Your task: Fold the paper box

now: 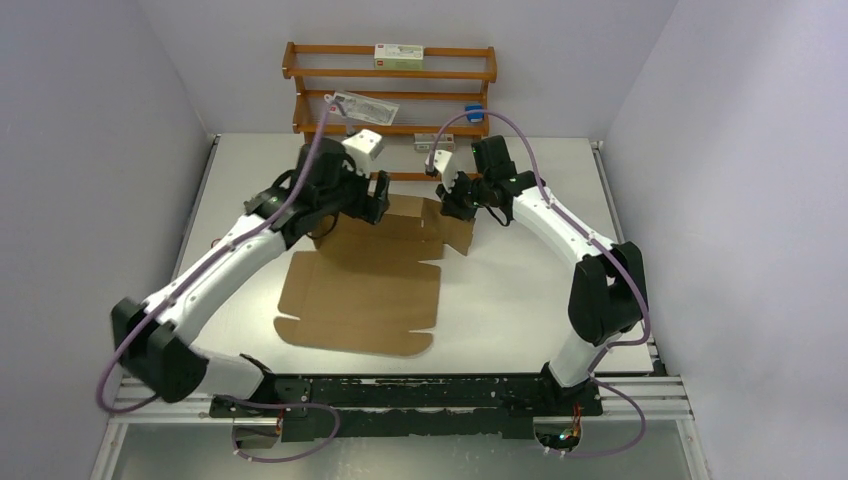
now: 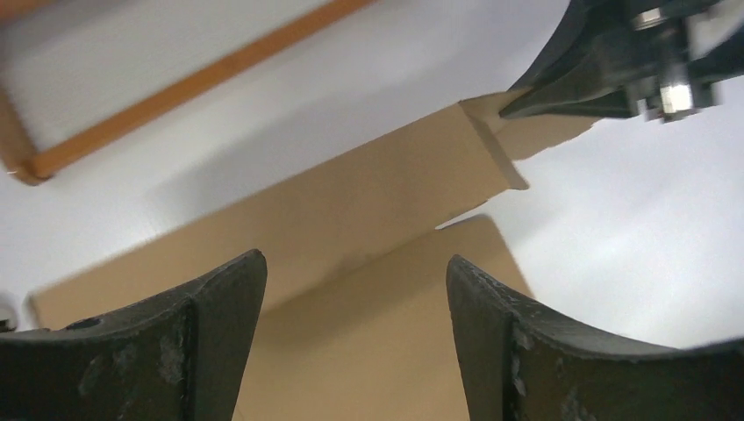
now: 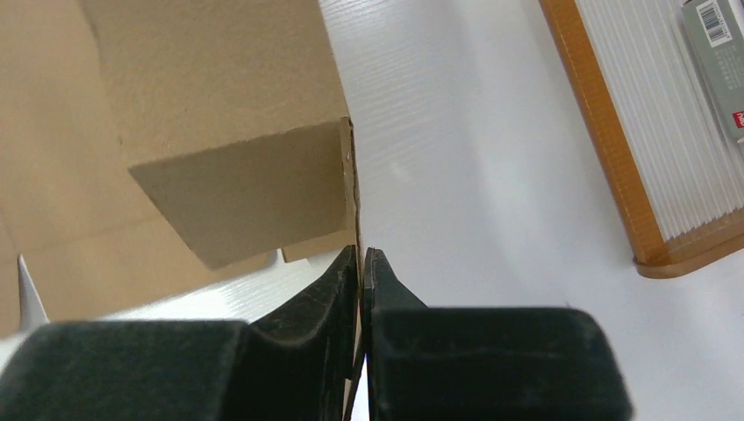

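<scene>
The paper box (image 1: 365,290) is a brown cardboard sheet lying flat mid-table, with its far flaps raised. My left gripper (image 1: 375,200) hovers over the far left part of the sheet; in its wrist view the gripper (image 2: 355,272) is open and empty above the cardboard (image 2: 368,316). My right gripper (image 1: 452,198) is at the far right raised flap (image 1: 455,230). In the right wrist view the gripper (image 3: 361,254) is shut on the thin edge of that upright flap (image 3: 263,189). The right gripper's fingers also show in the left wrist view (image 2: 605,70).
A wooden rack (image 1: 390,90) with small packets stands against the back wall; its frame shows in the right wrist view (image 3: 614,149) and the left wrist view (image 2: 175,96). White walls close in left and right. The arm bases sit on a black rail (image 1: 400,395) at the near edge.
</scene>
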